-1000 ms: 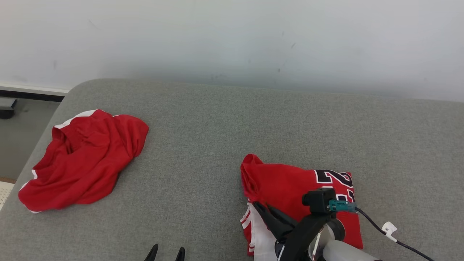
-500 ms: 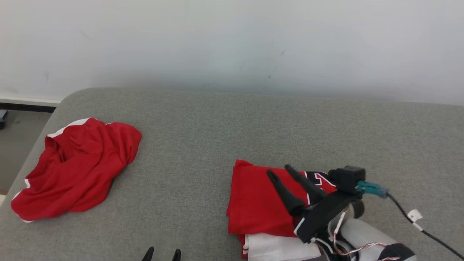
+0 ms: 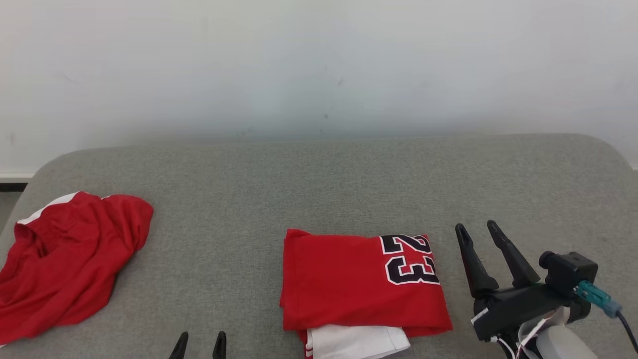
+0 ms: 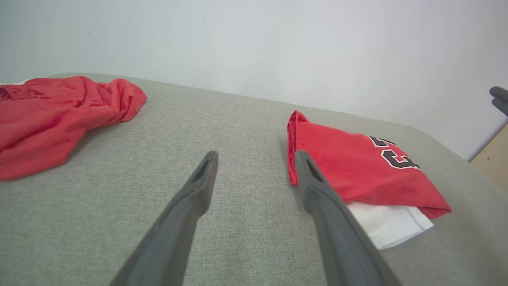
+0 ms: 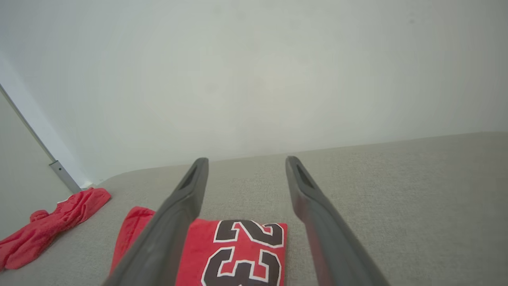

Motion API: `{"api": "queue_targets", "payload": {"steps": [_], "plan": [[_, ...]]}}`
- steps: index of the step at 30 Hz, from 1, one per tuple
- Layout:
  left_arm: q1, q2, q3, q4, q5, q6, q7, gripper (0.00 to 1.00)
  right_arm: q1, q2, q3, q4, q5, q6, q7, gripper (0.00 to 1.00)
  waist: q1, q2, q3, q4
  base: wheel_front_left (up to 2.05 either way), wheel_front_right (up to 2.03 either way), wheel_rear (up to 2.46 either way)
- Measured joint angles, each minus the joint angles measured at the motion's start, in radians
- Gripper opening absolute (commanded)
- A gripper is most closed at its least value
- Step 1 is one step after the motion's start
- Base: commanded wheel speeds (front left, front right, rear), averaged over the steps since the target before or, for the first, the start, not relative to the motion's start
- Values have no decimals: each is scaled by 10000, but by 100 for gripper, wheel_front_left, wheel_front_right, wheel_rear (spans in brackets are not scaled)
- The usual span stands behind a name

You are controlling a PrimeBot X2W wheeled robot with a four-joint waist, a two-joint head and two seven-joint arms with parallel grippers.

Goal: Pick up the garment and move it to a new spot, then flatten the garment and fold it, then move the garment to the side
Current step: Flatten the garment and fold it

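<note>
Since a second ago the right gripper (image 3: 475, 227) has let go of the folded red jersey (image 3: 364, 281) and drawn clear to its right, and the fold that stood bunched up has dropped flat; the head camera has also swung, so the wider shift of the scene is not the things moving. Head view: the jersey lies as a neat rectangle at lower centre on the grey cushion (image 3: 319, 189), number 23 at its upper right corner, a white layer (image 3: 354, 341) peeking out beneath its lower edge. The right gripper stands at lower right, just beside the jersey and not touching it, fingers spread wide and empty, likely pulled back so the fold stays undisturbed. The left gripper (image 3: 202, 336) shows only its tips at the bottom edge, left of centre, parted and idle. A crumpled red garment (image 3: 65, 259) sits at far left, well apart, and a white wall (image 3: 319, 65) fills the top. Left wrist view: the left gripper (image 4: 256, 155) is wide and empty above bare cushion, with the jersey (image 4: 349, 167) at centre right and the crumpled garment (image 4: 59, 111) at upper left. Right wrist view: the right gripper (image 5: 247, 161) is wide, holding nothing, with the jersey's number (image 5: 238, 254) at bottom centre between its fingers. Folding looks done; moving the jersey aside seems to remain.
</note>
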Motion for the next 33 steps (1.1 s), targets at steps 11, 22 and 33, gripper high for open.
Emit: {"api": "queue_targets", "payload": {"steps": [11, 22, 33], "plan": [[377, -339, 865, 29, 376, -247, 2, 100, 2010, 784, -1536, -1221, -2573, 0, 0, 100, -1, 0, -459, -654, 0, 0, 0], [839, -959, 1839, 21, 1509, -637, 2, 100, 3245, 1099, -1607, -1626, -3580, 0, 0, 100, -1, -1, -940, -857, 0, 0, 0], [1272, -1521, 2612, -46, 2621, -1329, 0, 100, 3708, 1290, -1743, -1707, -3708, 0, 0, 100, -1, -1, -1119, -706, 0, 0, 0]]}}
